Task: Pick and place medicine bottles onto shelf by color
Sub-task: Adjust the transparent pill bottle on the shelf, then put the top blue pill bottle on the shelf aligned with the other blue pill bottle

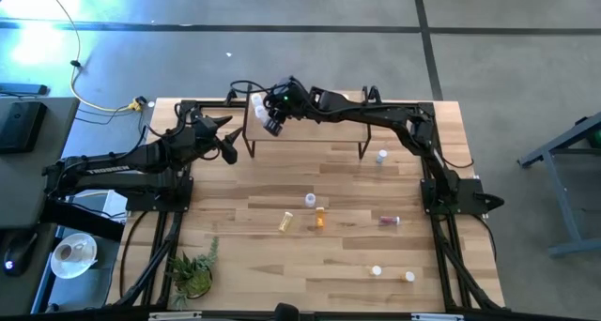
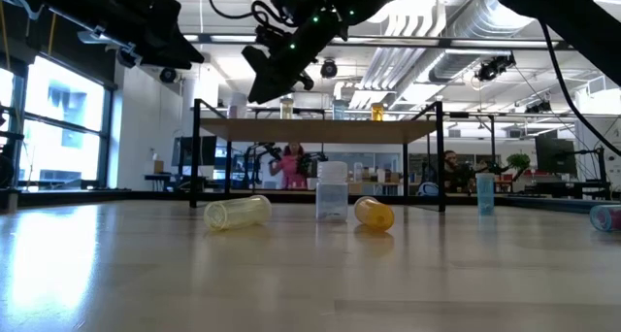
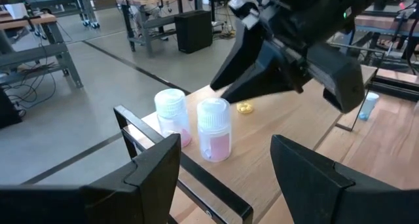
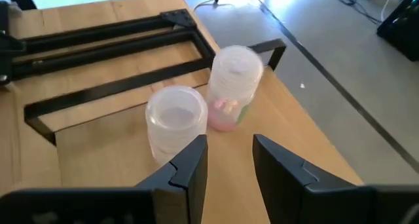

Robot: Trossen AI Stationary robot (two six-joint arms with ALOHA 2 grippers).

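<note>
From above, the right gripper (image 1: 273,124) covers part of the shelf (image 1: 310,133) at its 10 o'clock corner, and two white bottles can be made out there. The loose bottles (image 1: 319,218) on the table (image 1: 319,255) are too small to read any label.

In the low view the arms are cut off by the upper edge, and a bottle (image 2: 606,216) at 3 o'clock is cut by the frame edge. Items on the shelf top (image 2: 376,110) appear only as small blurred shapes.

In the left wrist view, the far bottle (image 3: 368,106) is partly hidden behind the right arm.
</note>
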